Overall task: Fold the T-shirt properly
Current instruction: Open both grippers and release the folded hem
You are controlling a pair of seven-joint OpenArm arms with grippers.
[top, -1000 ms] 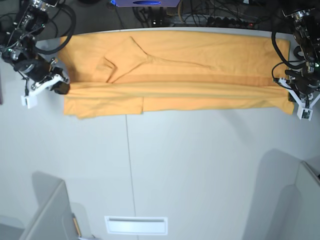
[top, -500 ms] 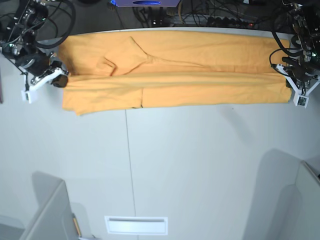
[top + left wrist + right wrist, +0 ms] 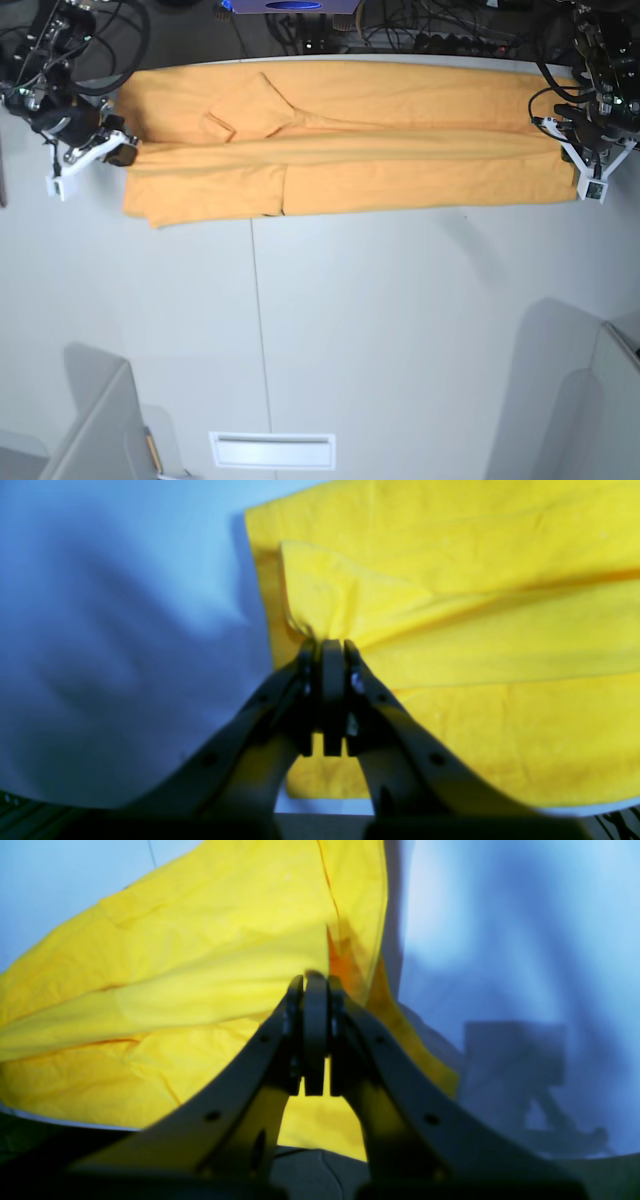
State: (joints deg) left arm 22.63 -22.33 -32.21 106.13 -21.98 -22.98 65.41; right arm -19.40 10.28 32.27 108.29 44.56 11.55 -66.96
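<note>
Two clenched grips — left end effector (image 3: pixel 326 647) and right end effector (image 3: pixel 311 982) pinching soft, creased yellow-orange T-shirt (image 3: pixel 350 150); long band stretched crosswise along smooth white table (image 3: pixel 380 330) — far edge.

A: What colour is the shirt (image 3: pixel 400 150)?
B: Yellow-orange all over, plain, no print showing. Brighter yellow in the wrist views, with darker orange in the folds.
A: And the table (image 3: pixel 400 330)?
B: Pale grey-white, with a thin dark seam line.
A: The grippers?
B: Left gripper (image 3: pixel 326 647) and right gripper (image 3: pixel 310 980) look dark; in the base view their tips are dark too.
</note>
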